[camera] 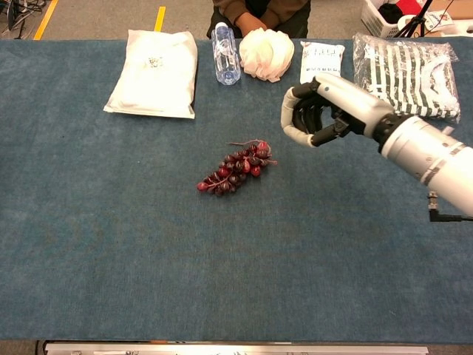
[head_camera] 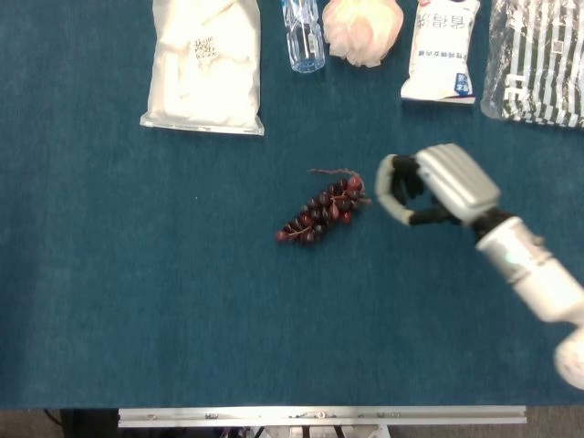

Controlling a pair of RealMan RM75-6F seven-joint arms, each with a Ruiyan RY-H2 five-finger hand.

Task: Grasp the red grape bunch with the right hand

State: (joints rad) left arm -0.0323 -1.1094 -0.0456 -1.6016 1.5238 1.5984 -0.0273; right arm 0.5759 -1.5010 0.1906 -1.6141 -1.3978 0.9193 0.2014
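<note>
The red grape bunch [head_camera: 324, 210] [camera: 235, 168] lies on the blue table cloth near the middle, its thin stem pointing to the left. My right hand [head_camera: 429, 190] [camera: 325, 111] hovers just right of the bunch's upper end, reaching in from the right on a white forearm. Its fingers are curved towards the thumb with a gap between them, and nothing is in it. It does not touch the grapes. My left hand shows in neither view.
Along the far edge lie a white bag [head_camera: 205, 64], a clear bottle [head_camera: 303, 36], a pale bundled cloth [head_camera: 363, 29], a white packet [head_camera: 441, 50] and a striped bag [head_camera: 537, 64]. A person [camera: 255, 11] sits behind the table.
</note>
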